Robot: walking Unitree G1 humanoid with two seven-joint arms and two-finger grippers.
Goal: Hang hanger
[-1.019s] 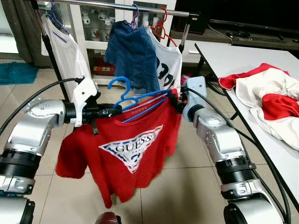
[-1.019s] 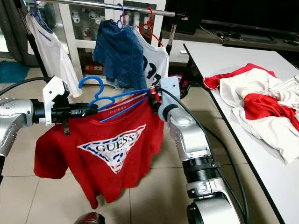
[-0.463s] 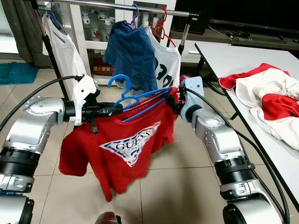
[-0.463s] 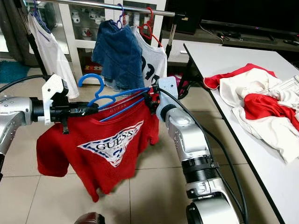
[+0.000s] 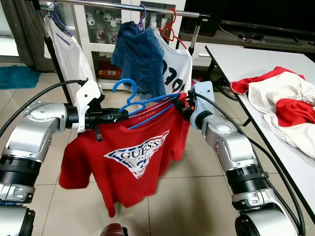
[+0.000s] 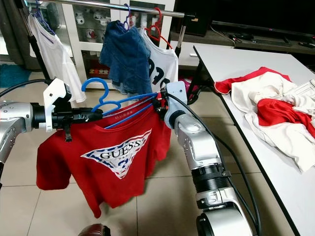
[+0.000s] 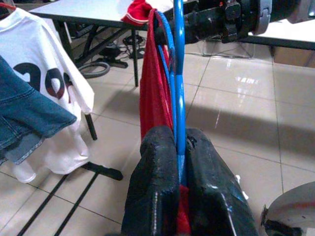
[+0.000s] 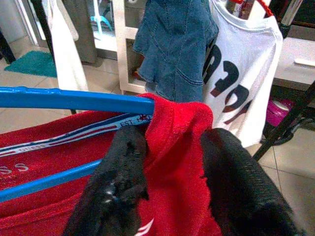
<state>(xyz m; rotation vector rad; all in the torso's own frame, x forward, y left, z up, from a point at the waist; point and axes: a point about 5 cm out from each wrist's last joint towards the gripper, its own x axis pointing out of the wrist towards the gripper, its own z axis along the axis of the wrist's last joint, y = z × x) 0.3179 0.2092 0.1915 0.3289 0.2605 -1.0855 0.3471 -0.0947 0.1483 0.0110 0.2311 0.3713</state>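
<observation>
white table (image 5: 231, 61) at right with heaped red and white clothes (image 5: 280, 105), teal mat (image 5: 17, 76) on tiled floor (image 5: 197, 196)

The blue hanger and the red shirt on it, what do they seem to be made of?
The blue hanger looks like smooth, glossy plastic, thin and evenly coloured. The red shirt looks like soft knit cotton, matte, folding and draping loosely, with a printed logo; the exact fibre cannot be told.

My black fingers (image 7: 162, 196) pinch a bright blue hanger (image 5: 132, 101) carrying a red T-shirt (image 5: 129, 160) with a white triangle logo, red-and-blue striped. Behind: blue denim garment (image 5: 140, 59), white shirt with black numbers (image 5: 176, 64), plain white shirt (image 5: 69, 54). Red and white clothes (image 5: 280, 105) on the white table (image 5: 236, 61). Beige floor tiles (image 5: 187, 196).
</observation>
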